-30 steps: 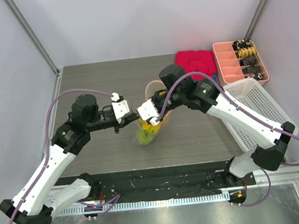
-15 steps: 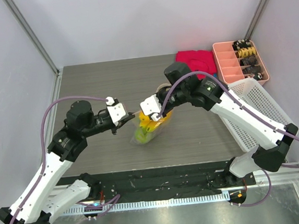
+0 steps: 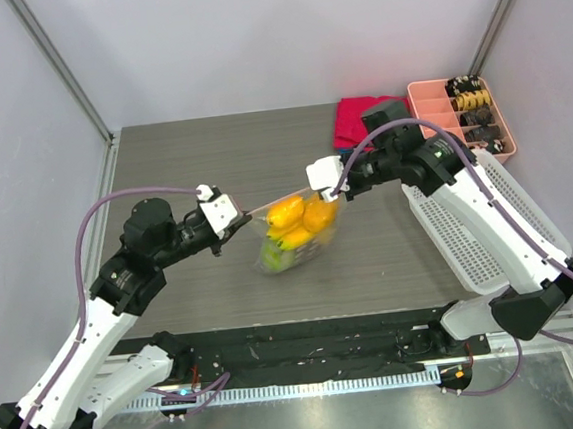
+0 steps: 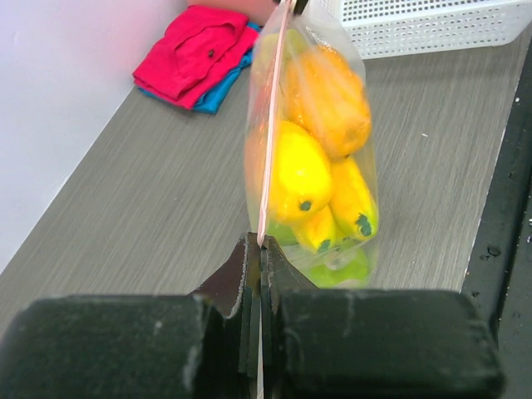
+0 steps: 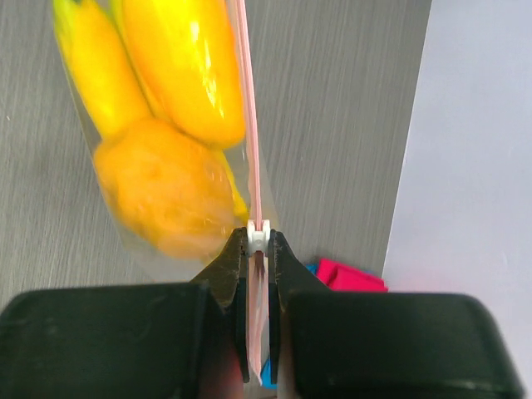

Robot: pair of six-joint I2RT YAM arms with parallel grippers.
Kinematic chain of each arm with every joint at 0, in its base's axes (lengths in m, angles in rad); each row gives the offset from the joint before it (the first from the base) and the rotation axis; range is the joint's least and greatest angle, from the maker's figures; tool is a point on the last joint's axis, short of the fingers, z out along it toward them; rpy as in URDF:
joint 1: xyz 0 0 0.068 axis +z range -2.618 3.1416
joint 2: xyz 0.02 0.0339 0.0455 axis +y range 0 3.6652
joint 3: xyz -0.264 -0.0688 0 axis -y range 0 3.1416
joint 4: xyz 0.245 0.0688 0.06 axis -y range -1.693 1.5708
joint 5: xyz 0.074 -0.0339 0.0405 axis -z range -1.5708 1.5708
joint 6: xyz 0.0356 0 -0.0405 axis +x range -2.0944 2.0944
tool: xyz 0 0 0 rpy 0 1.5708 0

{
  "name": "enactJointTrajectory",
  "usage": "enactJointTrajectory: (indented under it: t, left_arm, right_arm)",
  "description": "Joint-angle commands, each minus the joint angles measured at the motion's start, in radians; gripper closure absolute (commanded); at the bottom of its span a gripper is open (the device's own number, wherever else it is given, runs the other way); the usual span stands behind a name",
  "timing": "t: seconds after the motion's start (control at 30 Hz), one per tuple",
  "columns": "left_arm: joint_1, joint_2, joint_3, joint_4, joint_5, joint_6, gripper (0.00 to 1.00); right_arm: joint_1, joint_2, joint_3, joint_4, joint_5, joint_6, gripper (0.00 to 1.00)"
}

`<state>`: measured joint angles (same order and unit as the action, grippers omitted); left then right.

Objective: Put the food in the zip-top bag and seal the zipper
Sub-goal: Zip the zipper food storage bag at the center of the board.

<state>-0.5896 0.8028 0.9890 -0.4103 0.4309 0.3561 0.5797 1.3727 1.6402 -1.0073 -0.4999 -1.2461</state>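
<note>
**Stretching a full bag taut, two arms risk losing it**

Pinched together on opposite ends of the zipper, the left end effector and right end effector hold the zip-top bag edge-up between them, mid-surface. The food sags low inside: one orange, what look like three yellow pieces, and at least one green fruit. No grape bunch shows. Any further pull could probably drag the thin strip out of one grip and drop the load. Whether the middle of the seal is pressed shut cannot be told. Beyond sit one white mesh basket, one pink compartment tray and one red cloth.
</note>
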Motion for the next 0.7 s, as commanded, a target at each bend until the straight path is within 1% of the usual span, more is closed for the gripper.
enactJointTrajectory:
  t: [0.0, 0.2, 0.3, 0.53, 0.63, 0.67]
  left_arm:
    - [0.007, -0.031, 0.005, 0.048, -0.064, -0.017, 1.00]
    - [0.013, -0.011, -0.001, 0.068, -0.087, -0.023, 1.00]
    - [0.016, -0.002, -0.003, 0.076, -0.096, -0.023, 1.00]
    - [0.040, 0.026, 0.005, 0.091, -0.106, -0.028, 1.00]
    - [0.050, 0.042, 0.016, 0.102, -0.110, -0.045, 1.00]
    - [0.051, 0.047, 0.019, 0.107, -0.104, -0.060, 1.00]
  right_arm:
    - [-0.107, -0.066, -0.019, -0.027, 0.086, -0.068, 0.99]
    - [-0.196, -0.103, -0.068, -0.070, 0.090, -0.144, 0.99]
    - [-0.222, -0.113, -0.079, -0.082, 0.090, -0.154, 0.99]
    - [-0.256, -0.092, -0.068, -0.086, 0.092, -0.174, 0.99]
    - [-0.258, -0.086, -0.051, -0.114, 0.057, -0.164, 0.99]
    - [-0.256, -0.089, -0.040, -0.125, 0.034, -0.156, 0.96]
